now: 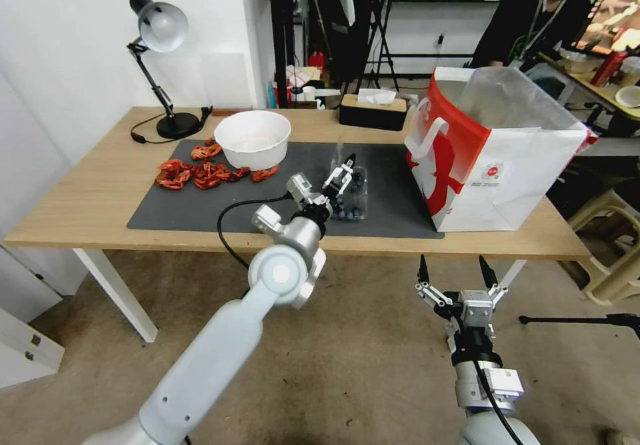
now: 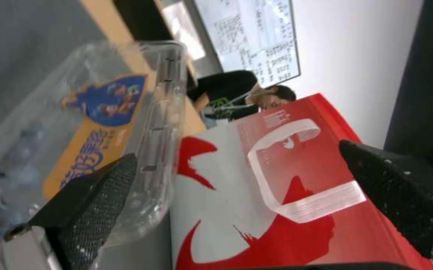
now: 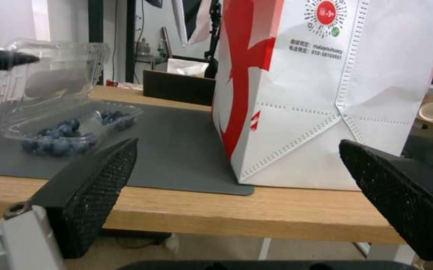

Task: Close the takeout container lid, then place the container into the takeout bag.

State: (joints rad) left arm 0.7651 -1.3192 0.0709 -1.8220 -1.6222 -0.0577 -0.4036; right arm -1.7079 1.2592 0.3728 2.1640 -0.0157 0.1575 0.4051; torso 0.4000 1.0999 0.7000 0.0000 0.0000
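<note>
Left arm runs from lower left up to frame centre, wrist bent, left pincer (image 1: pixel 341 173) spread wide, fingers apart. Right arm parked at lower right, right pincer (image 1: pixel 457 273) pointing up, fingers (image 1: pixel 423 270) splayed open, holding nothing.

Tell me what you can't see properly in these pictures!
- Inside the takeout bag: head view, its walls and clear liner hide it.
- Small print under the bag's round logo: right wrist view, too small to read.
- Whether the left hand touches the lid: head view too small, left wrist view blurred.
- Takeout container: head view, left hand covers part of it.
- Right hand waits below the table edge, open.
</note>
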